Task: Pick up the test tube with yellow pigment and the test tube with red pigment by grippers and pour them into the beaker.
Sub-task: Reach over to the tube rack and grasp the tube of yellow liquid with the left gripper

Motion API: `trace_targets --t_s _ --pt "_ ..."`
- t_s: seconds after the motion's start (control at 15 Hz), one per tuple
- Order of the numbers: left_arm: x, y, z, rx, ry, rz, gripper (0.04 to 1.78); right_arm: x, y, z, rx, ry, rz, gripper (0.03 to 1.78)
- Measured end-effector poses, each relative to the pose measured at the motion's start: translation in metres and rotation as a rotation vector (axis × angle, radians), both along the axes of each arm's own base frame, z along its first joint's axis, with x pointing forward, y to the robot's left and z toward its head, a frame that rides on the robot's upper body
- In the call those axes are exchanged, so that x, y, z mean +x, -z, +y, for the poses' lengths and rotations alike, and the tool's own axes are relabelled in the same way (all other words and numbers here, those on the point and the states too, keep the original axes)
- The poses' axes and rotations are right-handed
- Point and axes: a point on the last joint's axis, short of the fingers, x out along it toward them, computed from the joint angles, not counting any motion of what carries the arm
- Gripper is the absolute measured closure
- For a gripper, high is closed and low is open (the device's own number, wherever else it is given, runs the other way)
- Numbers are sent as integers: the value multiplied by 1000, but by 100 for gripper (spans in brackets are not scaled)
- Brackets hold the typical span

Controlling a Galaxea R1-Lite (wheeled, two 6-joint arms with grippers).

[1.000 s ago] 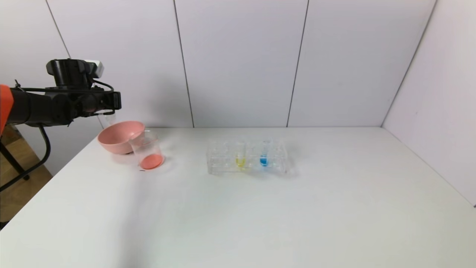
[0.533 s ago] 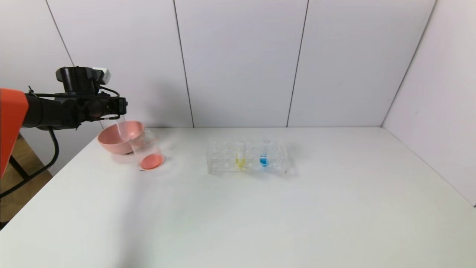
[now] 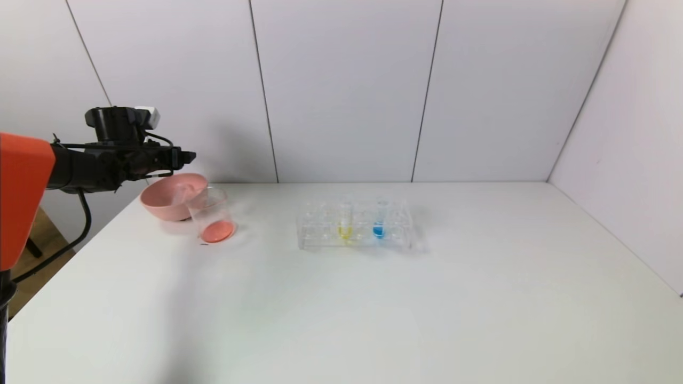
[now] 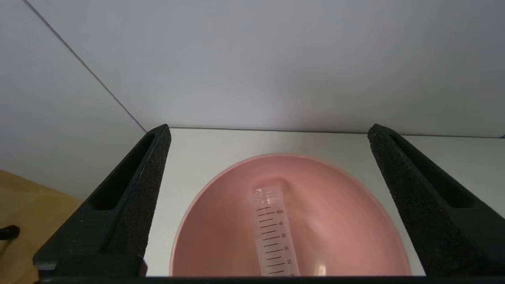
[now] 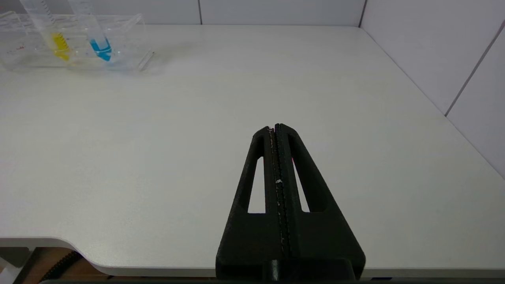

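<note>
My left gripper (image 3: pixel 189 156) hovers open above the pink bowl (image 3: pixel 160 205), jaws spread wide (image 4: pixel 269 128) with nothing between them. The test tube with red pigment (image 4: pixel 272 232), clear and graduated, lies loose inside that bowl (image 4: pixel 347 221); no liquid shows in its visible part. The beaker (image 3: pixel 212 213) stands against the bowl's right side with red-orange liquid at its bottom. The test tube with yellow pigment (image 3: pixel 345 221) (image 5: pixel 53 33) stands upright in the clear rack (image 3: pixel 320 229). My right gripper (image 5: pixel 275 126) is shut and empty over the table's near right part, far from the rack.
A blue-liquid tube (image 3: pixel 378 221) (image 5: pixel 96 39) stands in the rack (image 5: pixel 130 43) just right of the yellow one. The bowl sits near the table's far left corner, close to the left edge. White walls close off the back and right.
The left gripper moved right and a little lower over the bowl and opened. The graduated tube it held dropped into the pink bowl.
</note>
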Motion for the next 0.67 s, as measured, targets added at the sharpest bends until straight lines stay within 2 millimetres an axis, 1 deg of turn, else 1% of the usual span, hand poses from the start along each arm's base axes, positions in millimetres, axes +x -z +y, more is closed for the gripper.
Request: trace_targets --t_s 0.2,0.33,0.47,0.67 --pt "-8 -9 -3 7 4 -47 4 0 0 0 0 0 0 170" --pt "-19 -23 -6 12 7 -81 4 0 0 0 0 0 0 170" --pt "-38 -43 -15 16 20 -115 4 0 0 0 0 0 0 170" --pt "-75 -74 -30 -6 43 -159 4 0 0 0 0 0 0 170"
